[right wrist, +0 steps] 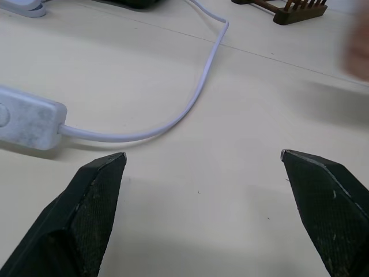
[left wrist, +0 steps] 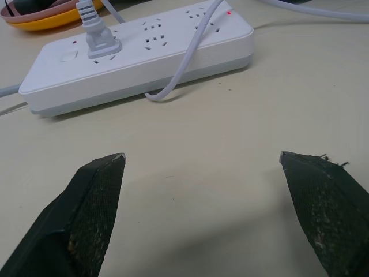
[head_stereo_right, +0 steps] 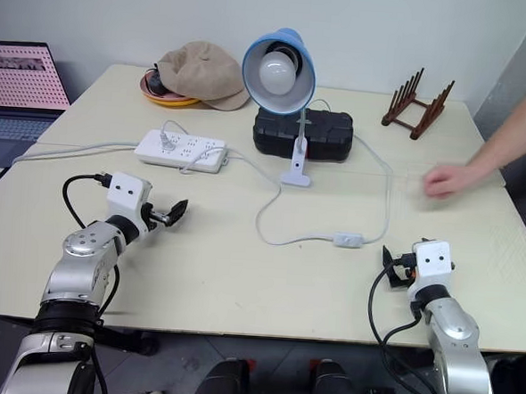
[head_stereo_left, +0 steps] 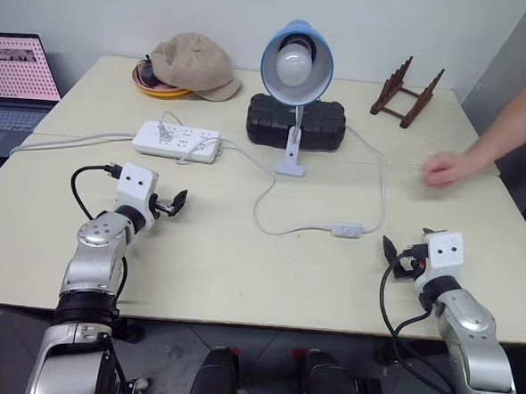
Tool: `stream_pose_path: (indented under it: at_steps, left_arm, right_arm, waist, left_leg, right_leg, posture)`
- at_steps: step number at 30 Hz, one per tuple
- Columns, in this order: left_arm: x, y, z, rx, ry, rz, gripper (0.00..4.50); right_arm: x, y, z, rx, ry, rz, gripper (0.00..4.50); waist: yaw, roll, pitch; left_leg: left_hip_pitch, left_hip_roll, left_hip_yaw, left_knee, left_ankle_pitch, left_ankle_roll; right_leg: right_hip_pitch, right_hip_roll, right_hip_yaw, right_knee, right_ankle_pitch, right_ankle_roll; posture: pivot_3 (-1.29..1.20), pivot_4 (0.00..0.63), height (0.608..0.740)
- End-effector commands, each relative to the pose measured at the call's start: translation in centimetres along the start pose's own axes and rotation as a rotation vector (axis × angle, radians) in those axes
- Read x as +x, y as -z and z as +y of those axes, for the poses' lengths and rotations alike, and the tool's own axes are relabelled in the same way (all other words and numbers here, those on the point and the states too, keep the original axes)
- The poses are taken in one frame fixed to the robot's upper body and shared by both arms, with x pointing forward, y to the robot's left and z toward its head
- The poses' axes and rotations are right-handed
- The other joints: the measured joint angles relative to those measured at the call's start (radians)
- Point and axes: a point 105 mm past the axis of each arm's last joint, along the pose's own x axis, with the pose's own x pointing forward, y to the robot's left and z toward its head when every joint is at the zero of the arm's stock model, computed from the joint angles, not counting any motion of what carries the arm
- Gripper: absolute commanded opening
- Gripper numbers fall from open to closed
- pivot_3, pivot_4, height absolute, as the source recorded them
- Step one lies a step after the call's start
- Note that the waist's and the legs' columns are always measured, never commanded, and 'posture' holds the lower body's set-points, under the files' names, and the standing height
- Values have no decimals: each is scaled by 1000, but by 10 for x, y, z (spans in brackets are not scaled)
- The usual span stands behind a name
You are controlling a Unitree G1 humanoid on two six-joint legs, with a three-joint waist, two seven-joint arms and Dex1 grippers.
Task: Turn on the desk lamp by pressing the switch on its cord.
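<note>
R fingers [right wrist: 95,213] spread wide, nothing between them; same on L, fingers [left wrist: 92,213] fully apart & empty. I've got the right gripper [head_stereo_left: 400,256] low over the table [head_stereo_left: 240,276] near its front edge, pointing fwd. The switch [head_stereo_left: 346,229] lies just ahead & to the inside of it, apart, no contact yet; in the R wrist view its end sits off to one side of the jaws, not between them. The left gripper [head_stereo_left: 175,202] hovers short of the power strip [head_stereo_left: 177,142], well apart from the switch.

The cord [head_stereo_left: 267,202] loops from the power strip down to the switch, then curves back up twd the black case [head_stereo_left: 296,120] behind the lamp. Bulb looks unlit, so I'd say the step in hand is the approach, press not yet done.

Next, as I judge it: swing R inward so one fingertip lines up over the rocker, then push down. Switch is light & loose on the table, may skid or tip if I hit it off-centre.

A person's hand [head_stereo_left: 448,168] is moving over the far R of the table, near the cord's bend, so I'd keep clear of it
</note>
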Motion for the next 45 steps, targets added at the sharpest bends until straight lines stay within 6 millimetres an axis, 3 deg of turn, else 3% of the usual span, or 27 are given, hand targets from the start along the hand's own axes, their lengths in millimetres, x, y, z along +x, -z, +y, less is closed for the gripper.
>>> stream_pose_path:
  at_steps: [1,5,9,14,19,23,33,36,45]
  left_arm:
    - [-3,-20,-1,33,38,-58,4481]
    - [-5,-34,-17,45,181,-79,4481]
    - [-24,-64,-73,174,591,-105,4481]
    - [-54,-87,-126,225,933,-138,4481]
    - [-81,-94,-159,261,1169,-146,4481]
    - [-81,-104,-158,165,1163,-163,4481]
    - [-82,-104,-155,148,1136,-156,4481]
    - [-82,-107,-155,125,1130,-163,4500]
    - [-77,-105,-156,128,1104,-173,4500]
  right_arm:
    - [-2,-17,-1,-31,-10,-60,4500]
    - [-1,-29,8,-42,-173,-79,4500]
    - [-4,-45,28,-135,-621,-33,4500]
    - [3,-51,30,-194,-934,90,4500]
    - [28,-55,31,-220,-1075,169,4500]
    - [44,-53,27,-222,-1070,193,4500]
    - [55,-41,35,-208,-1135,242,4500]
    - [59,-40,34,-199,-1131,240,4012]
    - [65,-39,31,-213,-1111,230,1758]
  waist:
    - [0,0,0]
    - [0,0,0]
    - [-3,1,1]
    - [-3,0,1]
    - [-9,0,1]
    - [-11,0,1]
    - [-15,1,2]
    - [-18,1,2]
    - [-19,1,2]
  left_leg:
    - [0,0,0,0,0,0]
    - [0,0,0,0,0,0]
    - [0,0,1,0,0,0]
    - [3,0,2,0,0,0]
    - [2,0,2,-1,0,0]
    - [2,0,2,-2,0,0]
    - [1,0,2,-1,0,0]
    - [1,0,2,0,0,0]
    - [1,0,1,-1,0,0]
  right_leg:
    - [0,0,0,0,0,0]
    - [0,0,0,0,0,0]
    - [0,-1,1,-1,0,0]
    - [2,-1,0,-1,0,-1]
    - [2,-1,0,-3,-1,-1]
    - [2,-1,0,-3,-1,-1]
    - [1,-1,0,-2,-1,0]
    - [1,-1,0,-1,-1,0]
    - [1,-1,0,-1,-1,0]
  posture:
    - [0,150,740]
    - [0,150,740]
    - [0,150,740]
    - [0,150,740]
    - [0,150,740]
    - [0,150,740]
    - [0,150,740]
    - [0,150,740]
    - [0,150,740]
